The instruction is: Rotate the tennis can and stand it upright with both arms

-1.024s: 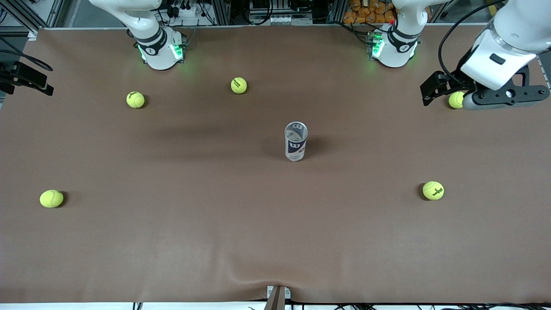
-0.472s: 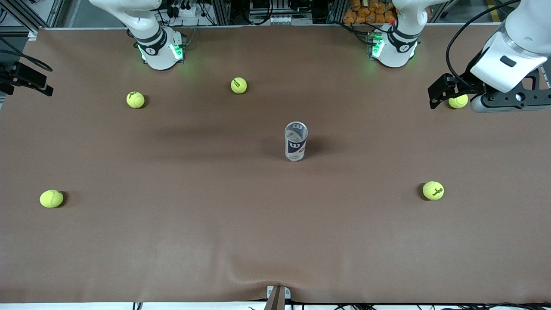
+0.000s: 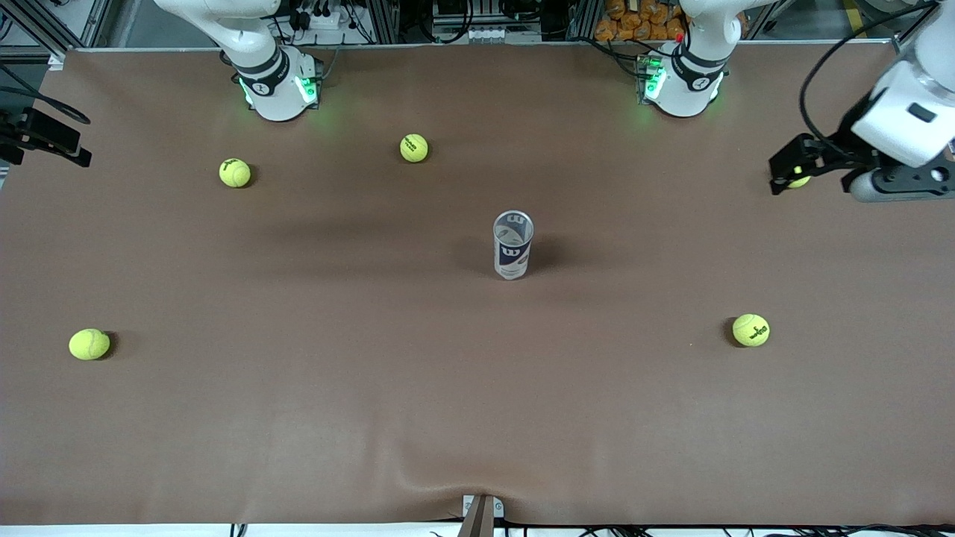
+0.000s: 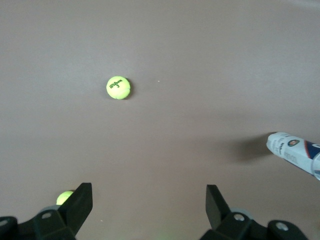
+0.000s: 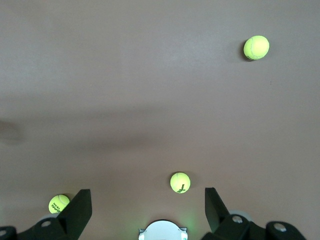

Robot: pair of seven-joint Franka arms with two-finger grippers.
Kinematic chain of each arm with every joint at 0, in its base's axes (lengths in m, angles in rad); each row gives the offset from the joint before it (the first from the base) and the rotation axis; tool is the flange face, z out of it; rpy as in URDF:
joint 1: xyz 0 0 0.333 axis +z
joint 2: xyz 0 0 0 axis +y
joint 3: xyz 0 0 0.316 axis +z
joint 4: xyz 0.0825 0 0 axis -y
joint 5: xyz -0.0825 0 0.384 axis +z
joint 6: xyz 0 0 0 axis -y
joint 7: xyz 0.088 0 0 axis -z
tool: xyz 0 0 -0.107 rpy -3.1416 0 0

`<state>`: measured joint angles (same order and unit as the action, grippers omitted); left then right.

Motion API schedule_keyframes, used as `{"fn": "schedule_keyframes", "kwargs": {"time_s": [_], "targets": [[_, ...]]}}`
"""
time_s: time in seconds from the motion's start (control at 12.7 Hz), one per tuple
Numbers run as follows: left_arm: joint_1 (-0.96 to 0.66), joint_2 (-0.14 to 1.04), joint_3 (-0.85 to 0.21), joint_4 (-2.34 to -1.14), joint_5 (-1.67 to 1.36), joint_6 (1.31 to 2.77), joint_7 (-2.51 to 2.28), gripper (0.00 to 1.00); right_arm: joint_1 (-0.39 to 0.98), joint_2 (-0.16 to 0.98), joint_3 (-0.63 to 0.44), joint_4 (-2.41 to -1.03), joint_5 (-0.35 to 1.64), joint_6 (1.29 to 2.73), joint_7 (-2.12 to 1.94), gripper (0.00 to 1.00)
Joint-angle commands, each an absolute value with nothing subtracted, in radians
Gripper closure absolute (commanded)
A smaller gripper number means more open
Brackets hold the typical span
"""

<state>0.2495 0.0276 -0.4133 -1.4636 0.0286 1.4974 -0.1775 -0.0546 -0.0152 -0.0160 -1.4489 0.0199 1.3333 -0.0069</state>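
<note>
The tennis can (image 3: 512, 245) stands upright in the middle of the brown table, silver rim up, white and navy label showing. Nothing touches it. It also shows in the left wrist view as the tennis can (image 4: 295, 154) at the edge. My left gripper (image 3: 792, 165) hangs open over the table's left-arm end, well away from the can, above a partly hidden tennis ball (image 3: 800, 180). The left gripper (image 4: 148, 200) has nothing between its fingers. My right gripper (image 5: 148, 210) is open and empty, high over the table's right-arm end, at the left edge of the front view.
Tennis balls lie scattered: one ball (image 3: 414, 148) and another ball (image 3: 235, 173) near the right arm's base, a ball (image 3: 89, 344) at the right arm's end, a ball (image 3: 751, 330) nearer the front camera toward the left arm's end. A grey bracket (image 3: 45, 138) sits at the table's edge.
My left gripper has drifted farther toward the left arm's end of the table, away from the can. The can, the balls and the right arm have not moved.
</note>
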Motion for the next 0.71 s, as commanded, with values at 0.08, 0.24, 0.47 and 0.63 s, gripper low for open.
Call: {"fn": "schedule_keyframes", "kwargs": {"time_s": [0.08,0.24,0.47,0.63], "targets": [[0.04,0.003,-0.155,-1.457,0.017,1.465,-0.103,0.0,-0.052,-0.006,-0.02,-1.427,0.032,1.328,0.002,0.0],[-0.007,-0.011,-0.102,-1.465,0.017,1.456,-0.103,0.0,-0.051,-0.008,-0.02,-1.427,0.031,1.327,0.002,0.0],[-0.061,-0.05,-0.046,-1.511,0.015,1.459,-0.104,0.0,-0.049,-0.008,-0.017,-1.427,0.032,1.328,0.002,0.0],[-0.083,-0.08,-0.012,-1.551,0.012,1.46,-0.104,0.0,-0.051,-0.008,-0.018,-1.427,0.029,1.328,0.002,0.0]]}}
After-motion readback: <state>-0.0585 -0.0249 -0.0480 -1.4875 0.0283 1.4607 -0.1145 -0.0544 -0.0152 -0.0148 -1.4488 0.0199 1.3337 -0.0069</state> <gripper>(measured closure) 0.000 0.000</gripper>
